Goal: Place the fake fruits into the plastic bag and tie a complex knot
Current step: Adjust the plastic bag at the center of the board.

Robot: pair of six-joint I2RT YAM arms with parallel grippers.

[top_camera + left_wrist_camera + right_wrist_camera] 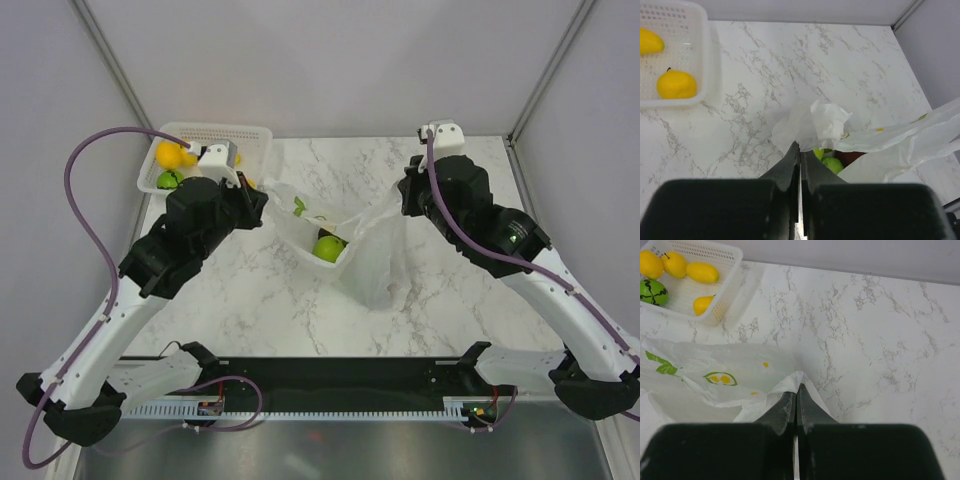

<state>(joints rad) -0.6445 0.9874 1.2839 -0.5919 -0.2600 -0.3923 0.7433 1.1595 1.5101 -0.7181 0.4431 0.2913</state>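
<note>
The plastic bag (372,258) hangs open between both grippers above the table's middle. A green apple (328,248) lies inside it. My left gripper (262,205) is shut on the bag's left handle (817,122); green fruits (832,164) and a dark red one (849,156) show just beyond its tips. My right gripper (405,200) is shut on the bag's right handle (799,379), with the printed bag wall (715,375) to its left. Yellow fruits (168,155) and a green one (168,180) lie in the basket. No knot shows.
The white perforated basket (225,133) stands at the back left, partly behind the left arm. In the right wrist view it (725,287) holds several yellow fruits (702,271) and a small striped watermelon (652,291). Wall posts stand at both back corners.
</note>
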